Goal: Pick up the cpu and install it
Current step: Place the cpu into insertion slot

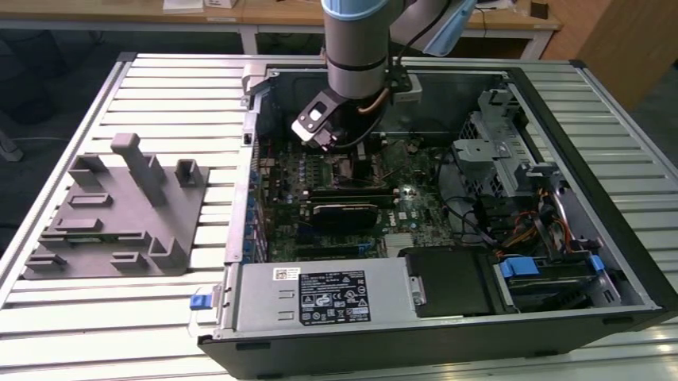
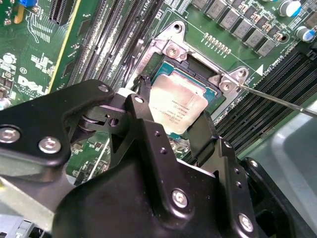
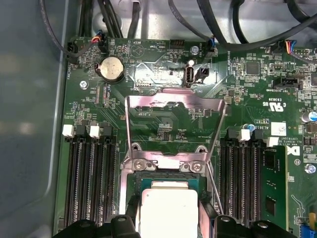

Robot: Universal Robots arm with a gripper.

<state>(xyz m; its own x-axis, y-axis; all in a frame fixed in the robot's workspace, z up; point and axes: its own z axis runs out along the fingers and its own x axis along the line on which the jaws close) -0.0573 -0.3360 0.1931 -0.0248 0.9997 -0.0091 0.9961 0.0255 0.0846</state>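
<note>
At the socket (image 2: pixel 198 66), pincer (image 2: pixel 171 115) grips the cpu (image 2: pixel 177 101)

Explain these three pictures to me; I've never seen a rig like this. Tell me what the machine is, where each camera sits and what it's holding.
The machine is a robot arm with a two-fingered gripper at its tip. The exterior view looks from off the arm at a slatted table carrying an open computer case and, on that view's left, a grey plastic block. Both wrist views come from cameras riding on the arm, looking at the green motherboard. There the black fingers grip the cpu, a small silver square, over its open socket, whose metal frame is swung up.
</note>
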